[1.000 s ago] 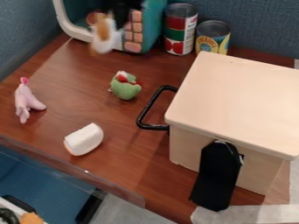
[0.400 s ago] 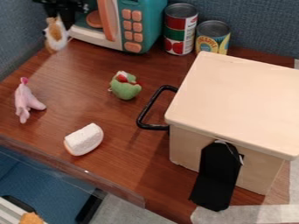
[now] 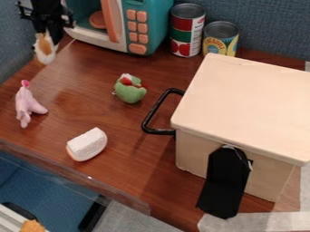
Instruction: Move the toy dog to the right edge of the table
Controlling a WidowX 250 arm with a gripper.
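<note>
Brown table (image 3: pixel 136 158), blue fabric wall (image 3: pixel 269 27) behind. Black gripper (image 3: pixel 46 32) upper left of view, beside toy microwave (image 3: pixel 154 29), clamped on brown-white toy dog (image 3: pixel 46 50), which hangs below it. Green plush (image 3: pixel 130 93) mid-table, pink plush (image 3: pixel 26 106) left, white piece (image 3: pixel 87 145) nearer front edge. Lidded box (image 3: pixel 242 106) right.

Black arm (image 3: pixel 43 5) is coming in at the top edge, far L of the cam view, its base end lying out of frame. Gripper (image 3: pixel 45 36) is hanging below it, pointing approx. straight down, tips lowest. Its wide upper housing (image 3: pixel 45 16) is sitting above the fingers (image 3: pixel 56 32), w/ black bits jutting out on both sides. Fingers are pinching, i.e. holding a grip.
</note>
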